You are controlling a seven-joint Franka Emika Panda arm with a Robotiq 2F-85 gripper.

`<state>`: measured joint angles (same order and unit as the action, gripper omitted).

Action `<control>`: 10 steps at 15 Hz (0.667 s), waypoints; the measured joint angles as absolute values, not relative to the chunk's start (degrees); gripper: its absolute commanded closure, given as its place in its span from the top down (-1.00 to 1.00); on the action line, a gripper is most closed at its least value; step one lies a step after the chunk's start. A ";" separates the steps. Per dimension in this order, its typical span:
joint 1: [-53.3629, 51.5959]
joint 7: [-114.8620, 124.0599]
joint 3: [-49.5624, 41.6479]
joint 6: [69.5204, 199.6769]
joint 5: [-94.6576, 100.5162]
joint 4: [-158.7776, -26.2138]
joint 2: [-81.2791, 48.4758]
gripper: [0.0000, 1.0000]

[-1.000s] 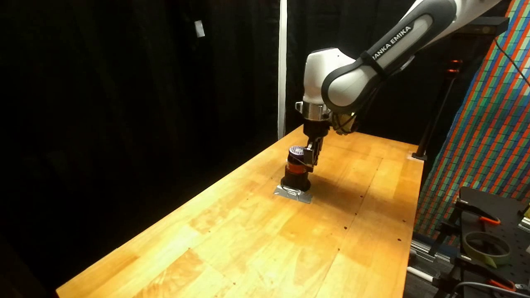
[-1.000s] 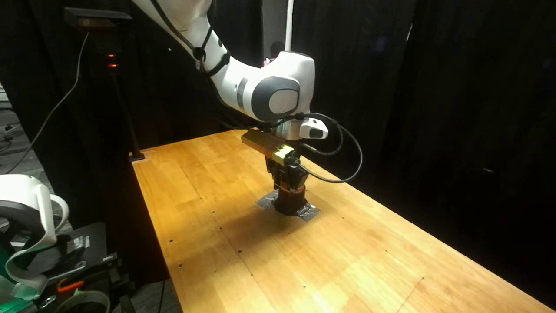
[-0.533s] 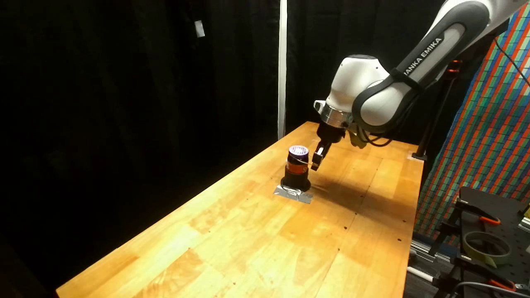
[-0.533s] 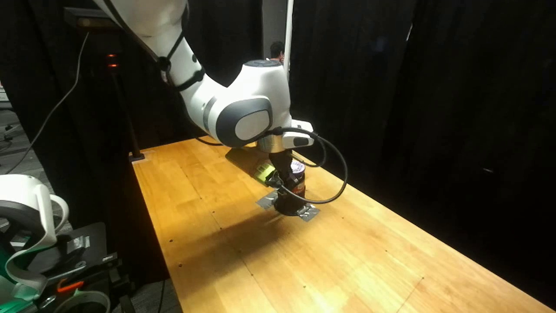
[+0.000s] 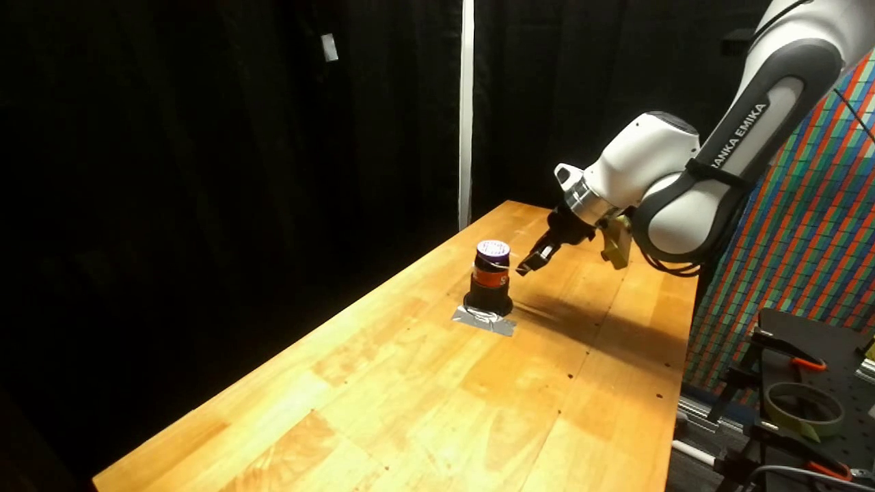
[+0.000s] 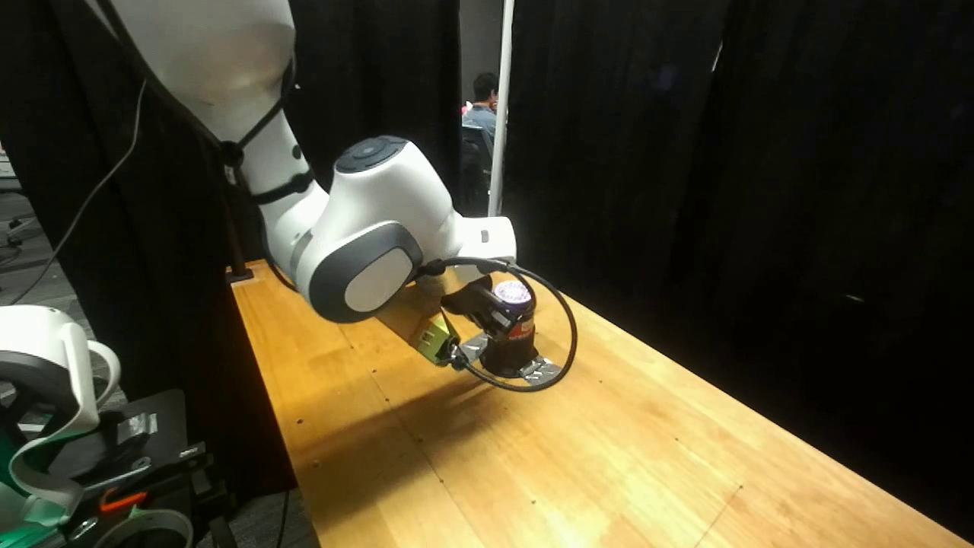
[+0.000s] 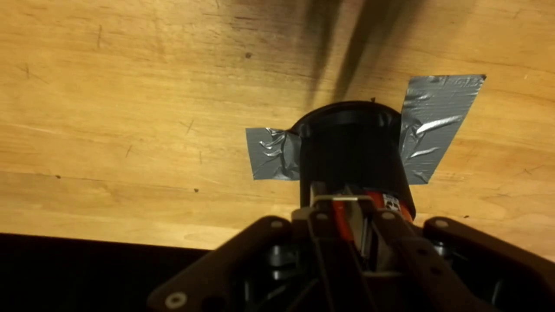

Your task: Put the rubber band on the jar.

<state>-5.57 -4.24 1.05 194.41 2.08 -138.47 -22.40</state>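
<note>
A thin tan rubber band (image 7: 342, 198) crosses both tips of the black two-fingered gripper (image 5: 525, 267), whose jaws stand slightly parted. In an exterior view it runs from them across the upper side of the upright, dark cylindrical jar (image 5: 490, 277) with a reddish-orange middle, just beside the tips.

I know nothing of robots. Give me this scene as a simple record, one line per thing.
Jar: upright, dark, orange middle, pale top
Silver tape: at two sides of the jar's base
Table: wooden
End effector: tilted beside the jar, slightly open
Rubber band: across the end effector's tips, reaching the jar's upper part; full loop unseen
</note>
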 measured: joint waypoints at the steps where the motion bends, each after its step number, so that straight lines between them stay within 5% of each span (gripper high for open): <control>1: -5.58 -4.42 1.02 198.76 2.08 -139.93 -22.60 -0.63; 10: -5.58 -4.88 1.82 234.94 3.02 -148.55 -28.84 -0.61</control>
<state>-5.58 -4.88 1.82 234.94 3.02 -148.55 -28.84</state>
